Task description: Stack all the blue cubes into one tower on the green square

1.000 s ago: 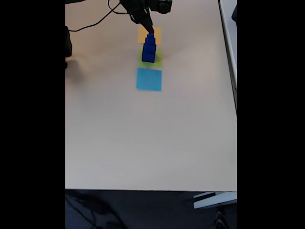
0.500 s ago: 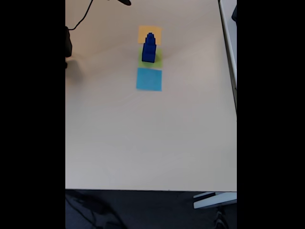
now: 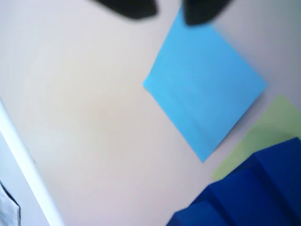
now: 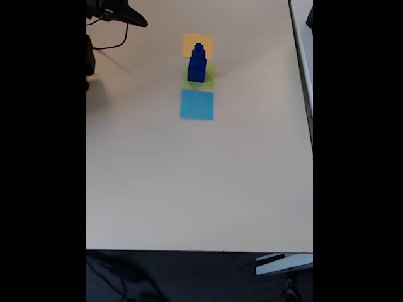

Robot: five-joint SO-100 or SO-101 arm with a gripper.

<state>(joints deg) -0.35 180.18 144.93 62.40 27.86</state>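
Note:
Three navy blue cubes (image 4: 197,63) stand as one stepped tower, largest at the bottom, on the lime green square (image 4: 203,80). In the wrist view the tower (image 3: 244,193) fills the lower right corner, with a strip of the green square (image 3: 268,132) beside it. My gripper (image 4: 140,22) is at the far top left of the fixed view, well away from the tower. In the wrist view its two dark fingertips (image 3: 131,7) show blurred at the top edge with a gap between them, and the gripper (image 3: 169,9) is open and holds nothing.
An orange-yellow paper square (image 4: 198,41) lies behind the green one and a light-blue paper square (image 4: 197,104) in front of it, only the light-blue one also in the wrist view (image 3: 207,94). A black cable (image 4: 110,45) trails at the top left. The table's right edge (image 4: 310,126) is close.
One second ago the gripper was at the tower's top cube. It let go, pulled back out of view, and now shows at the top left. The tower has stayed put.

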